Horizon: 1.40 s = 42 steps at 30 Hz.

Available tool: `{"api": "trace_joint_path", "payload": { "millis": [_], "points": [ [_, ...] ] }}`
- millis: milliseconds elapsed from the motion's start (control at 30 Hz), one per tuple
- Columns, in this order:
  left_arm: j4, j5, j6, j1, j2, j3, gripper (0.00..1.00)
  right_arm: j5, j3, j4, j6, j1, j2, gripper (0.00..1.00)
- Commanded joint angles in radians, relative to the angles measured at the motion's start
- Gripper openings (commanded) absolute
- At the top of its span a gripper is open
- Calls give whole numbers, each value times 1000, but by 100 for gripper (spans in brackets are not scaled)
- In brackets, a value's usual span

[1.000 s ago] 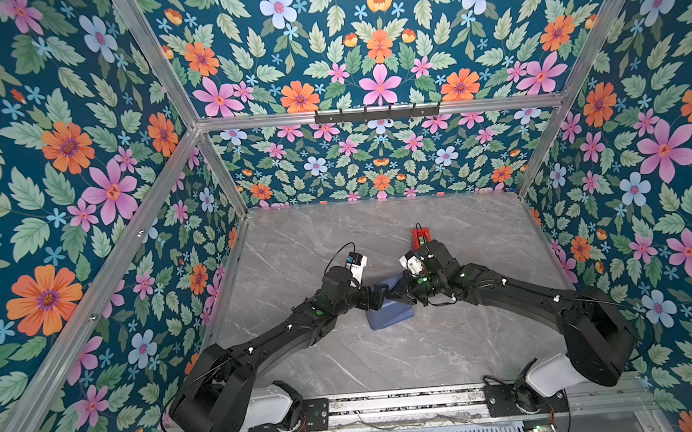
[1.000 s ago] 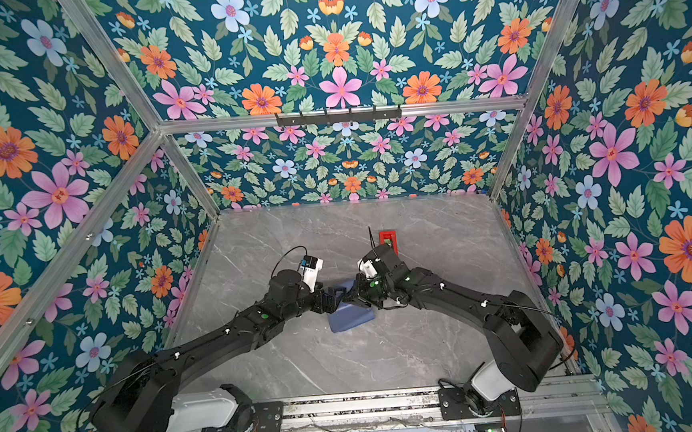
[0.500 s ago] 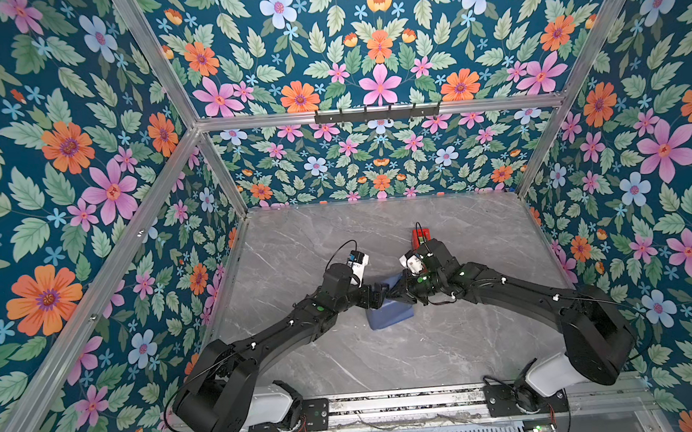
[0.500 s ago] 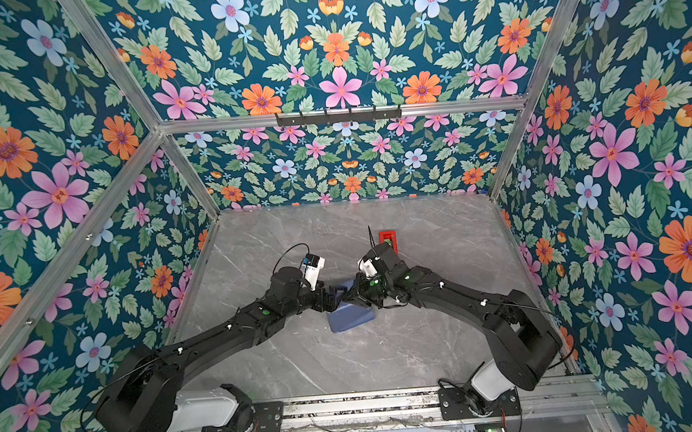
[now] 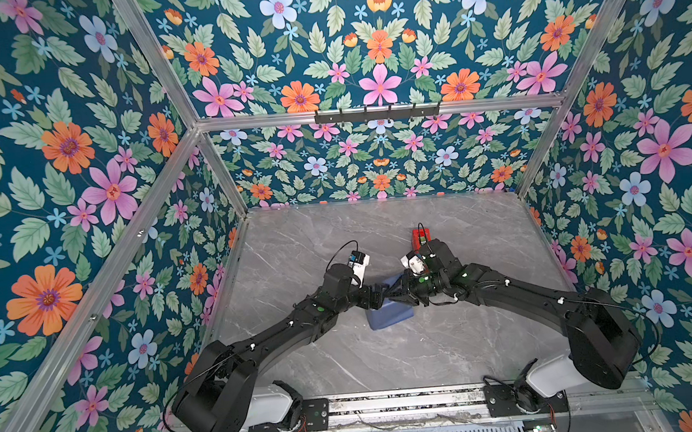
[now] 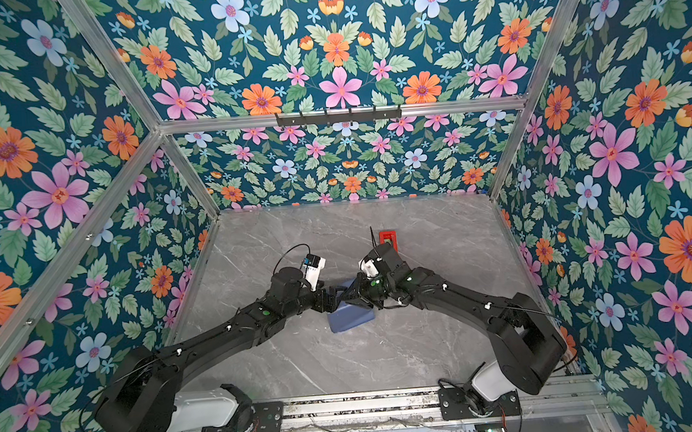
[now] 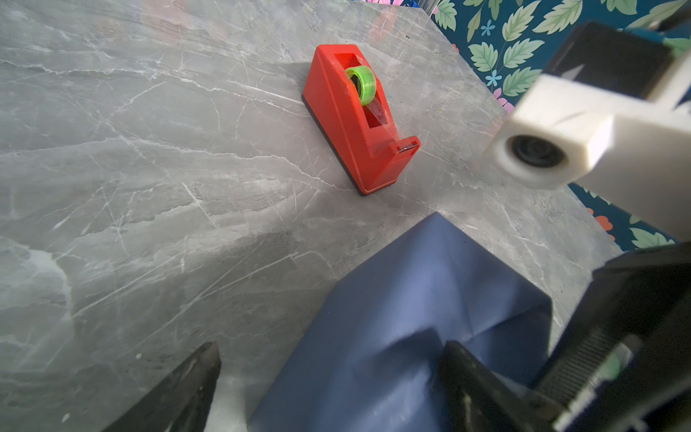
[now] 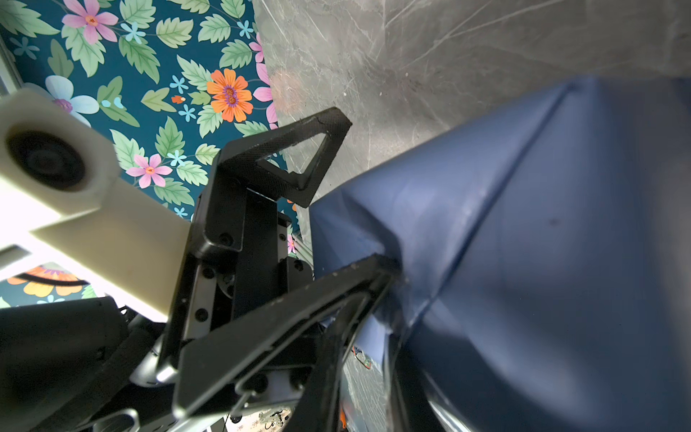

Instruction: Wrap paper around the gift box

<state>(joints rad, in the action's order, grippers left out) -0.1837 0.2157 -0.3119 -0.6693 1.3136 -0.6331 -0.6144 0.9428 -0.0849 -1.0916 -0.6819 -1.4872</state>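
The grey marble-patterned bench [image 5: 296, 249] is carrying everything. Two black robot arms are reaching in from the near edge and meeting over its middle.

The dark slate-blue sheet of paper [image 5: 389, 316] is lying there folded into a box-shaped parcel with creased flaps, and both top views are showing it between the two arms. The gift box is hidden under the paper.

The left gripper [image 7: 331, 348] is holding its jaws wide apart, with one fingertip [image 7: 460, 359] resting on the paper and the other over bare bench. The right gripper [image 5: 400, 294] is keeping its jaws close together at a raised fold of the paper. Whether they are pinching it cannot be told.

The red plastic tape dispenser [image 7: 347, 123] is standing just beyond the parcel, apart from it. It is holding a green roll of clear tape [image 7: 362, 82], with a strip running down to its cutter.

A small blue mark on the white left wrist camera housing [image 5: 358, 262] is too small to read.
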Motion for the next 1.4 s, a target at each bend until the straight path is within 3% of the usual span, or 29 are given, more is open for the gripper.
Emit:
{"api": "trace_joint_path", "payload": {
  "millis": [0,1033,1233,1367],
  "points": [
    [181,-54,49,1,2,14,93,-20,-10,16,-30,-1,5,23],
    [155,-62,45,0,0,19,93,-26,-149,66,-122,-17,101,24],
    [151,-58,45,0,0,19,93,28,-149,-50,-40,-5,189,26],
    [148,-58,46,0,-4,20,93,56,-51,-131,65,-6,213,25]
  ]
}}
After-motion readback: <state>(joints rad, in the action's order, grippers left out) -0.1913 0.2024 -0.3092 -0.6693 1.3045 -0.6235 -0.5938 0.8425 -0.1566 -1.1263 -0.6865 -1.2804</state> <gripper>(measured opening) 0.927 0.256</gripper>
